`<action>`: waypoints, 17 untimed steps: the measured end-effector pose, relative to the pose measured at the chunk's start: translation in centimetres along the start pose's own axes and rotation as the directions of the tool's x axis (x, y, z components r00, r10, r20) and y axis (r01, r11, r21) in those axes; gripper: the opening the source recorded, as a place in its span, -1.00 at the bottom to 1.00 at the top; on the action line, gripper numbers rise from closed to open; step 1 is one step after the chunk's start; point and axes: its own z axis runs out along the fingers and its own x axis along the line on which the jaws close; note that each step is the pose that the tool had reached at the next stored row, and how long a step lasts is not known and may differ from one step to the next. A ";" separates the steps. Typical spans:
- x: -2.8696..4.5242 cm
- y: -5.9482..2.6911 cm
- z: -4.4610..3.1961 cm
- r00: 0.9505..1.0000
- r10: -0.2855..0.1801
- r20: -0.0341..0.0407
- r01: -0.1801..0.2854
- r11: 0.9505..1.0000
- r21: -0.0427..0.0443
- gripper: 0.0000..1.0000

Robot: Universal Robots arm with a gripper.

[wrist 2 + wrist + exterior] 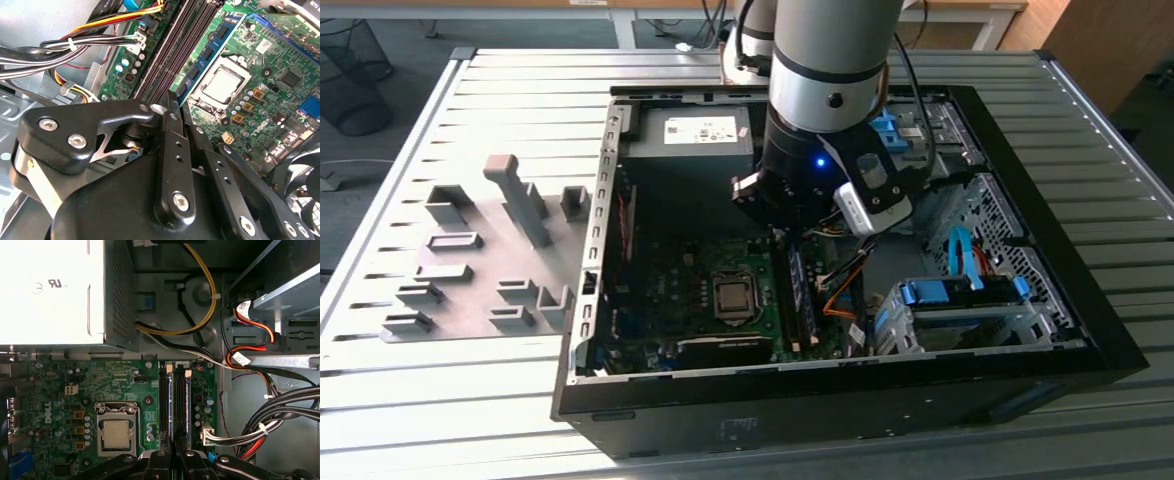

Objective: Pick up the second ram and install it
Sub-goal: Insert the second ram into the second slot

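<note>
Inside the open computer case (1067,330) on the bench (494,400), the claw (172,452) hangs clenched just over the memory slots (163,407). Beside the processor socket (116,434), the second ram (202,57) stands seated in its slot, blue face showing.

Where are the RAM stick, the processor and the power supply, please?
RAM stick (206,51): second wrist view, on a black chip of its blue face.
Processor (117,432): first wrist view, middle of its metal lid.
Power supply (50,290): first wrist view, its pale casing.
</note>
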 end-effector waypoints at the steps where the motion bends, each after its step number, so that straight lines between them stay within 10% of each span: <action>1: 0.00 0.00 0.03 1.000 0.000 0.000 0.000 1.000 0.000 -0.73; 17: -0.09 -0.54 1.29 1.000 0.005 0.000 -0.005 1.000 0.000 -0.73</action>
